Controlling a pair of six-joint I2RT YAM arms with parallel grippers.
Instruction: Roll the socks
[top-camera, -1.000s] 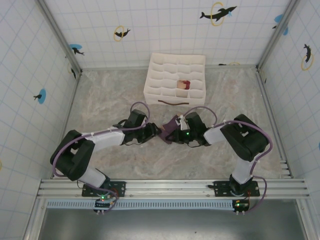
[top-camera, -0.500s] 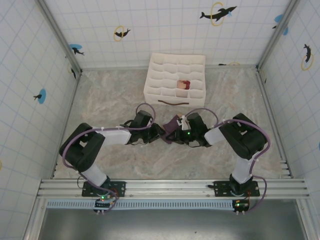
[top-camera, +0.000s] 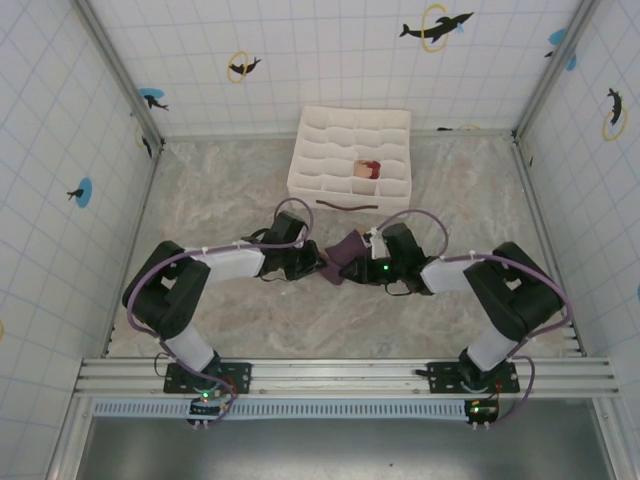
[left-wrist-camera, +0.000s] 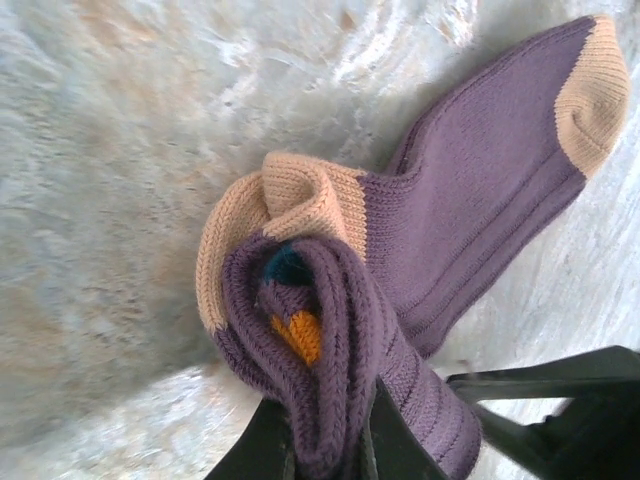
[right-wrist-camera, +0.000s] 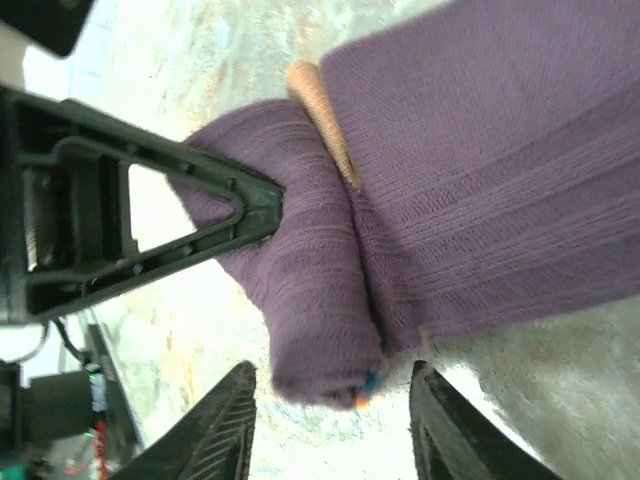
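Just on the near side of the organiser box (top-camera: 345, 197), the purple sock (left-wrist-camera: 470, 210) lies partly rolled, its flat foot pointing toward the box. The left gripper (left-wrist-camera: 325, 440) is clamped on the roll (left-wrist-camera: 320, 330). The right gripper (right-wrist-camera: 335, 400), fingers apart, straddles the roll's free end (probably the better placed to tuck it). The beige sock (top-camera: 367, 170) sits in a box compartment.

Readable text, labels, brands, numbers: none for you to log in any view. Printed marks: dolphin-and-ring decals (top-camera: 436, 25) on the tiled walls (top-camera: 330, 60), at upper centre, upper left and down both side edges of the top view. They are pictorial, with no lettering you can make out.
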